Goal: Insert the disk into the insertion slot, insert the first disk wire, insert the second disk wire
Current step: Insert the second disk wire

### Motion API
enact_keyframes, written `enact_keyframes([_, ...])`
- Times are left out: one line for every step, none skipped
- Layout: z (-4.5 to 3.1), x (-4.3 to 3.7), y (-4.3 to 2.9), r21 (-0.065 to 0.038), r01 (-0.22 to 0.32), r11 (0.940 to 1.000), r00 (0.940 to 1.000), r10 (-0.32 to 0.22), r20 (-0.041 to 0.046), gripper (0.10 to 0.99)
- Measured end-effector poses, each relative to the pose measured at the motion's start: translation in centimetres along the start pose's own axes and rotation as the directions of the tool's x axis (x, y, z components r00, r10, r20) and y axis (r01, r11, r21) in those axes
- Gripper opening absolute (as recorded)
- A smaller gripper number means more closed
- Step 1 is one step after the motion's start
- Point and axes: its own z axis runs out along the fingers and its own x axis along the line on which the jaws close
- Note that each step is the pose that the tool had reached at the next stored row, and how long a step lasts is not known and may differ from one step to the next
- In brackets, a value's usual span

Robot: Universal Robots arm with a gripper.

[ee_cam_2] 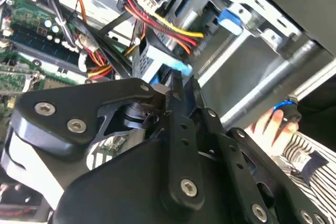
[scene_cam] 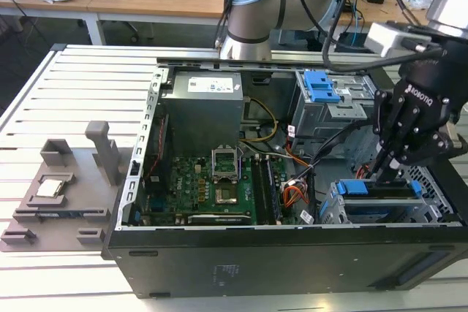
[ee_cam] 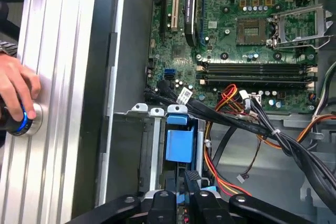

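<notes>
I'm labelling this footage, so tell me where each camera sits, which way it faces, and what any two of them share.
Exterior view: off the arm, looking down at the open computer case; shows the arm and gripper over the disk.
First wrist view: on the arm, looking down past the gripper at the motherboard; a person's hand shows.
Second wrist view: on the arm, close behind the gripper, facing the cables.
Both wrist views share the hand.

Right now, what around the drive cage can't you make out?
- The disk seating in the insertion slot: the gripper covers part of its far edge in the exterior view.
- Whether the jaws hold a wire: the gripper body blocks it in the second wrist view.
- The person's hand: cut by the first wrist view's edge.
</notes>
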Motion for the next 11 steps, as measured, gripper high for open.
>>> enact_keyframes([-0.26, 0.04, 0.04, 0.0, 0.0, 1.0, 1.0, 0.0, 0.0004, 0.216])
enact_keyframes([-0.46, 0.07, 0.06, 0.0, 0.0, 1.0, 1.0, 0.0, 0.0005, 0.196])
enact_keyframes([-0.72, 0.13, 0.1, 0.0, 0.001, 1.0, 1.0, -0.001, 0.0079, 0.133])
enact_keyframes([-0.75, 0.29, 0.1, 0.001, 0.003, 1.0, 0.9998, -0.003, 0.0191, 0.106])
enact_keyframes([-0.71, 0.51, 0.11, 0.002, 0.003, 1.0, 0.9997, -0.003, 0.0254, 0.106])
enact_keyframes([-0.65, 0.74, 0.13, 0.002, 0.004, 1.0, 0.9994, -0.004, 0.0332, 0.106])
enact_keyframes([-0.57, 1.06, 0.14, 0.003, 0.006, 1.0, 0.999, -0.006, 0.0441, 0.106])
enact_keyframes([-0.51, 1.35, 0.16, 0.003, 0.007, 1.0, 0.9985, -0.007, 0.0545, 0.106])
enact_keyframes([-0.42, 1.66, 0.17, 0.004, 0.008, 1.0, 0.9979, -0.008, 0.0649, 0.106])
enact_keyframes([-0.35, 1.92, 0.17, 0.004, 0.009, 0.9999, 0.9972, -0.01, 0.074, 0.106])
enact_keyframes([-0.27, 2.29, 0.18, 0.005, 0.011, 0.9999, 0.9961, -0.011, 0.0875, 0.106])
